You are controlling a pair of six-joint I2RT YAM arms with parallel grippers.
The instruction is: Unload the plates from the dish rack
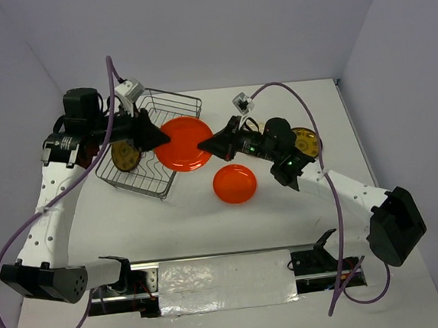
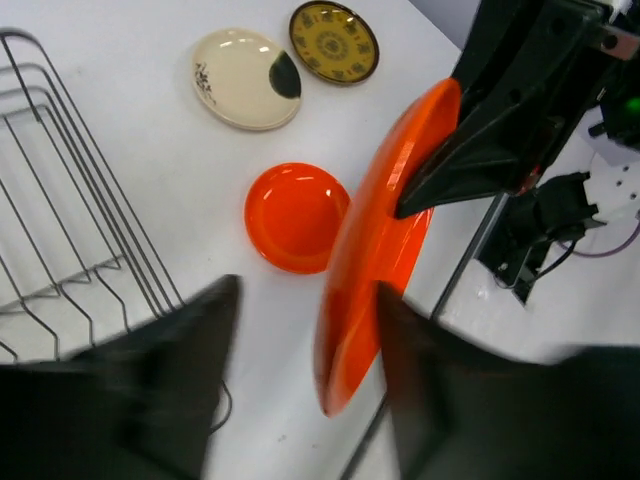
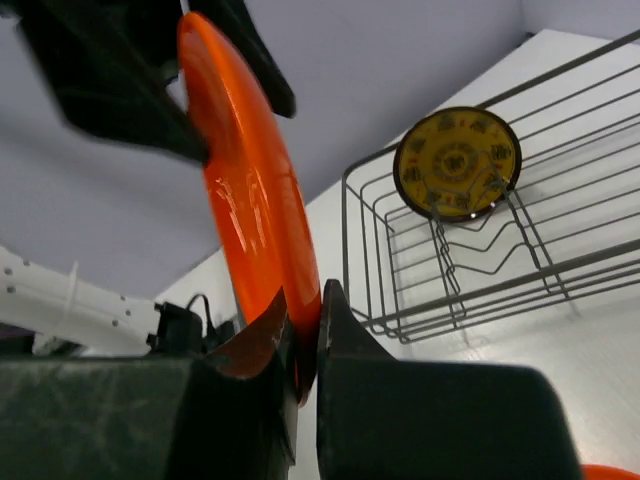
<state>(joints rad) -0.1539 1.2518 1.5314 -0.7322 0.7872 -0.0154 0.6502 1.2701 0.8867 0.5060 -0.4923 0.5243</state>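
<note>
Two grippers meet at one large orange plate (image 1: pixel 187 145), in the air just beside the dish rack (image 1: pixel 176 98).
The plate's face is turned to the top camera, its span running left to right between them. The right gripper (image 3: pixel 305 300) is clamped on one rim. The left gripper (image 2: pixel 308 300) has its fingers apart around the opposite rim, with a gap on one side. One mustard plate (image 3: pixel 457 163) stands upright in the rack.

White table (image 1: pixel 209 226) carries a wire rack (image 1: pixel 173 97), small orange plate (image 1: pixel 234 183), cream plate (image 2: pixel 245 78), gold plate (image 2: pixel 334 41).
</note>
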